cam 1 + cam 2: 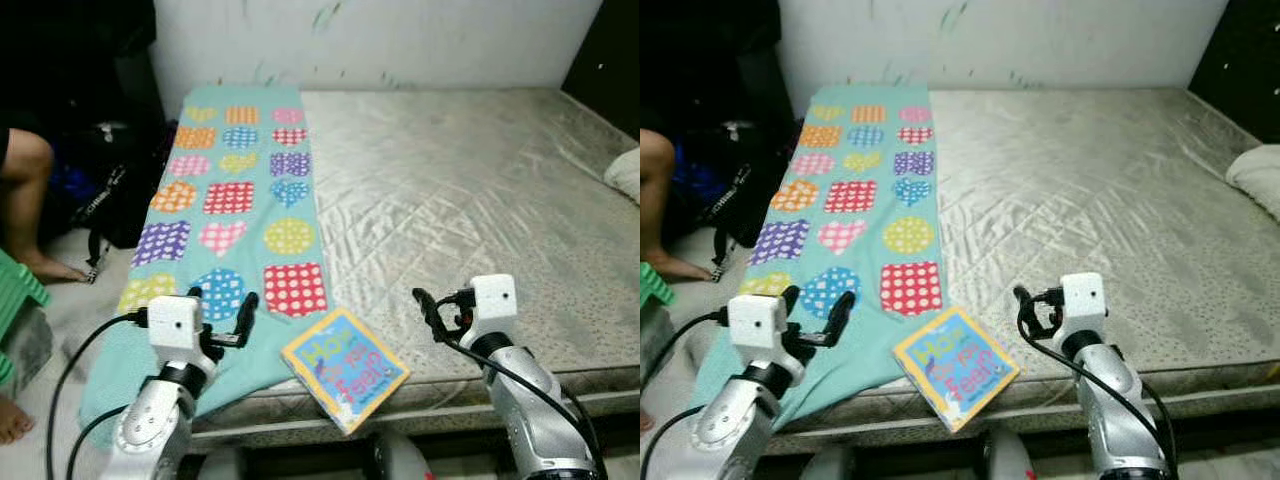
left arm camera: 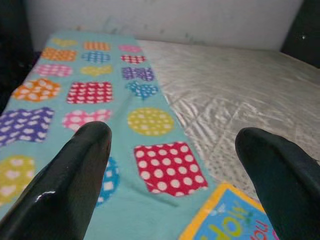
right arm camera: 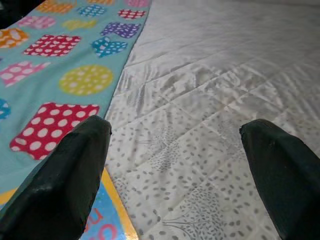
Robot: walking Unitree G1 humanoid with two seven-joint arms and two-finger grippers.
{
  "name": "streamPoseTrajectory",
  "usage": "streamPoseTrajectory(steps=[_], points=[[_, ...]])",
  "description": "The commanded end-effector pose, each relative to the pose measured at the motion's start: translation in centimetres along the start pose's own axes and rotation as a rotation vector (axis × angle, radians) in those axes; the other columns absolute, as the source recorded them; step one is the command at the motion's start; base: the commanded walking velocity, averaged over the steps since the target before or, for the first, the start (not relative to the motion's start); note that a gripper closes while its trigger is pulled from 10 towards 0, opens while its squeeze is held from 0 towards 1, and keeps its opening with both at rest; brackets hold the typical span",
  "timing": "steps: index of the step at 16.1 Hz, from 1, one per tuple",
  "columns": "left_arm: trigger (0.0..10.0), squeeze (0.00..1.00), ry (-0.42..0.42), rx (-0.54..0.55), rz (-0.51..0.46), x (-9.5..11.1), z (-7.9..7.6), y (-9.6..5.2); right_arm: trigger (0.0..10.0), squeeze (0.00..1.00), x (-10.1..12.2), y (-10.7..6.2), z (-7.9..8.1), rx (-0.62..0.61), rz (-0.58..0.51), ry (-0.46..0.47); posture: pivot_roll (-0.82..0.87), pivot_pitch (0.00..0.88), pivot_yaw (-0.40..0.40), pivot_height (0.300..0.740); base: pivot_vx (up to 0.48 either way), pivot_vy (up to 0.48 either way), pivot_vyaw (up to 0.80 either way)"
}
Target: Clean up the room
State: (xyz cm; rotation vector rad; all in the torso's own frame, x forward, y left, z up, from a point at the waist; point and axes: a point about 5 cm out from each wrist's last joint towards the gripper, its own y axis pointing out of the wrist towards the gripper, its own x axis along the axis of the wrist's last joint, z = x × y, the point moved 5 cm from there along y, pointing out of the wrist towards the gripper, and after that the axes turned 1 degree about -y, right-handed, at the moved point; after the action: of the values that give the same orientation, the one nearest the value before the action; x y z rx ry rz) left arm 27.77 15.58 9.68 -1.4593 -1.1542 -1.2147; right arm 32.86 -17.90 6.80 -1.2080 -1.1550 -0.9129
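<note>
Book lies flat at the near edge of the bed, one corner projecting past that edge, cover up with yellow border and coloured lettering. Relative to the book, the blanket lies just to the left and beyond; it is teal with dotted patches and runs from the near edge of the bed to the wall, with its near end draped over the side, and the book's left corner appears to touch or overlap its hem. The left gripper hovers to the left of the book, above the blanket's near end, fingers spread wide and empty. The right gripper hovers to the right of the book, above bare mattress, fingers likewise spread wide and empty. Both wrist views look along the fingers across the bed, with the book's corner between or below the finger bases. Judgement: with the book roughly centred between them, either gripper could reach in for a pick; the overhanging corner offers an edge for the fingers, since a flat book gives little else to grip. A pillow rests far right of the book. A person's legs and a black bag sit on the floor, left of the blanket.
</note>
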Motion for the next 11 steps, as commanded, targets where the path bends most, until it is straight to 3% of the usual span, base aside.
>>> streamPoseTrajectory(steps=[1, 3, 11], points=[[10.0, 0.0, 0.014, 0.019, 0.007, 0.02, 0.5, -0.11, 10.0, 0.0, 0.04, 0.12, 0.18, 0.0, 0.002, 0.005, -0.08, 0.0, -0.04, 0.625, 0.0, 0.0, -0.44], [10.0, 0.0, 0.01, 0.017, 0.01, -0.04, 0.33, 0.02, 10.0, 0.0, 0.0, 0.07, 0.19, -0.001, 0.002, 0.006, -0.08, 0.002, -0.038, 0.625, 0.0, 0.0, -0.53], [10.0, 0.0, 0.006, 0.016, 0.016, -0.1, 0.23, 0.01, 10.0, 0.0, 0.06, 0.04, 0.33, 0.009, 0.001, -0.014, -0.08, 0.011, -0.036, 0.625, 0.0, 0.0, 0.0]])
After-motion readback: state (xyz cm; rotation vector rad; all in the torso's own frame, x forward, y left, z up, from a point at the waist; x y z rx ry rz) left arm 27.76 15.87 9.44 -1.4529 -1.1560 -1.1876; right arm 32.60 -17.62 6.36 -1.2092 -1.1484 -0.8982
